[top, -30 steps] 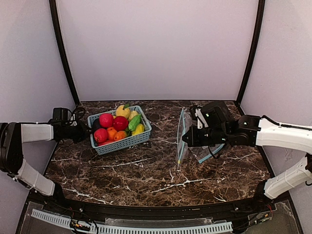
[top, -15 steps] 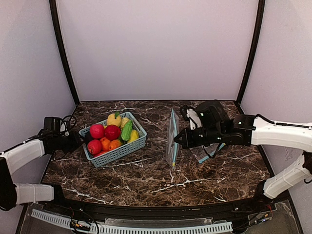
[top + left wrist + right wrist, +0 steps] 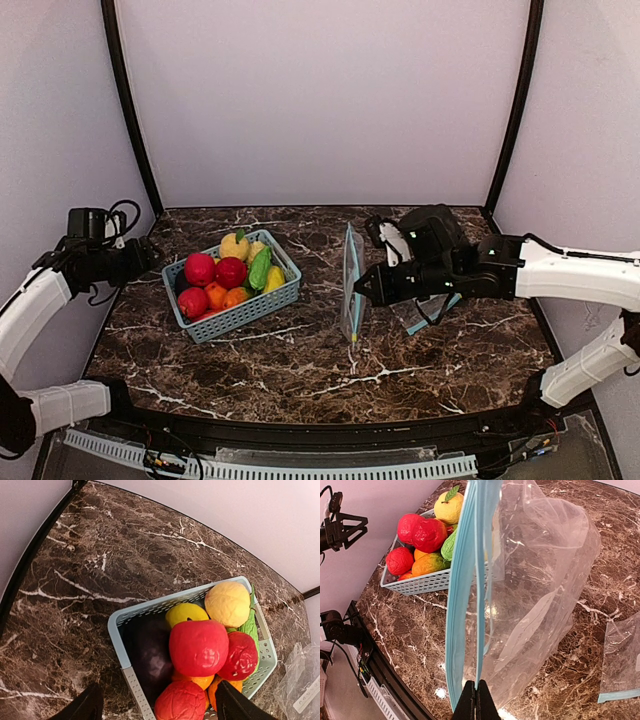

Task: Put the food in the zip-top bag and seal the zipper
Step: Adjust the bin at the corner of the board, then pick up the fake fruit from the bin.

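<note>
The food [image 3: 231,272] is heaped in a light-blue mesh basket [image 3: 243,314]: red round pieces [image 3: 198,647], yellow and orange ones, and a long green one [image 3: 259,268]. My left gripper [image 3: 146,257] hovers open just left of the basket, holding nothing; its fingers [image 3: 85,707] frame the basket's near corner in the left wrist view. My right gripper [image 3: 476,700] is shut on the zip-top bag [image 3: 535,580], pinching one lip of the light-blue zipper [image 3: 465,580]. The bag [image 3: 352,285] stands upright on edge right of the basket, its mouth slightly parted.
A second clear bag [image 3: 430,312] lies flat on the marble table under my right arm, also seen at the right wrist view's lower right as a bag [image 3: 622,665]. Grey walls and black frame posts enclose the table.
The basket slid left and toward the front, then stopped. My left gripper opened, let go of it and drew back left. My right gripper carried the bag slightly left.
</note>
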Action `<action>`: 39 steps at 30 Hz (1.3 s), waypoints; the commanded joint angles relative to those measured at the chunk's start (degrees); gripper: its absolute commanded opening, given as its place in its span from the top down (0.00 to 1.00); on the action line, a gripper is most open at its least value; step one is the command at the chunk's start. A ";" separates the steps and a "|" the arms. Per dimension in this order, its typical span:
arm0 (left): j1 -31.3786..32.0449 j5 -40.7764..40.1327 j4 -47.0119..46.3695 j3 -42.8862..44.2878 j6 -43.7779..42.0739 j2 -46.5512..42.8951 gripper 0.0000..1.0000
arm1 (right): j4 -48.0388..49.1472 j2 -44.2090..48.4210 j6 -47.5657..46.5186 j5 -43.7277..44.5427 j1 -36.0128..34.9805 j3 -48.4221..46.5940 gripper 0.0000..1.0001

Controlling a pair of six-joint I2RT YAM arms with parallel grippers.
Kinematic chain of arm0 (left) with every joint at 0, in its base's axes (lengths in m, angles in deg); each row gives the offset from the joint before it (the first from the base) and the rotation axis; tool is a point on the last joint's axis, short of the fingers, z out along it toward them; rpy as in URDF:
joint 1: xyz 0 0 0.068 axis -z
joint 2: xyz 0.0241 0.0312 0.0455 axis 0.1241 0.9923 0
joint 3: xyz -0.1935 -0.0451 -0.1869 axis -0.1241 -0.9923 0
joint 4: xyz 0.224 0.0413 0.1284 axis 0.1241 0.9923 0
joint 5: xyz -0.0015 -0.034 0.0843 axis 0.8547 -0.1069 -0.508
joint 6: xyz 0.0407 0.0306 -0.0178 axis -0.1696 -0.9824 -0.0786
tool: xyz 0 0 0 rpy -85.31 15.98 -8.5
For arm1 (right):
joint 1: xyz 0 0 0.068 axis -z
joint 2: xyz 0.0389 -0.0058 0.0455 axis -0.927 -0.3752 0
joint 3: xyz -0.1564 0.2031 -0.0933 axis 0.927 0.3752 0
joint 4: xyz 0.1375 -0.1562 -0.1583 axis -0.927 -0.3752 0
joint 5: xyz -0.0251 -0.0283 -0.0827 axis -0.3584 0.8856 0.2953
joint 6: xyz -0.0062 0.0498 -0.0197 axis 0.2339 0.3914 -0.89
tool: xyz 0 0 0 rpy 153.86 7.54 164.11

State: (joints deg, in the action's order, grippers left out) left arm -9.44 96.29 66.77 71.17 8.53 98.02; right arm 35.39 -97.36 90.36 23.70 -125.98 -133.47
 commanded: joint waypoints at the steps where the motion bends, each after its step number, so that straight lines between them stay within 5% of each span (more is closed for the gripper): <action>1: 3.40 -0.60 5.61 4.32 -3.86 5.76 0.19 | 1.93 -1.31 -0.71 -0.23 -0.87 -2.24 1.00; 7: 7.43 3.16 -1.60 4.56 -1.60 12.63 0.06 | 2.48 -2.08 0.10 -0.39 -1.63 -2.24 1.00; 17: 8.95 7.66 -10.56 3.16 0.98 19.05 0.05 | 2.64 -2.57 0.06 -0.15 -1.82 -2.32 1.00; 39: 9.12 7.08 -15.08 2.48 2.50 26.41 0.22 | 3.07 -3.34 0.22 -0.17 -1.83 -2.74 1.00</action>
State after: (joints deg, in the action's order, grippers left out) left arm -0.48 103.39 52.30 74.19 11.16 123.26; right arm 36.83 -100.38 90.38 23.65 -127.25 -135.26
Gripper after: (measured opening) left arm 0.806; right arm 0.005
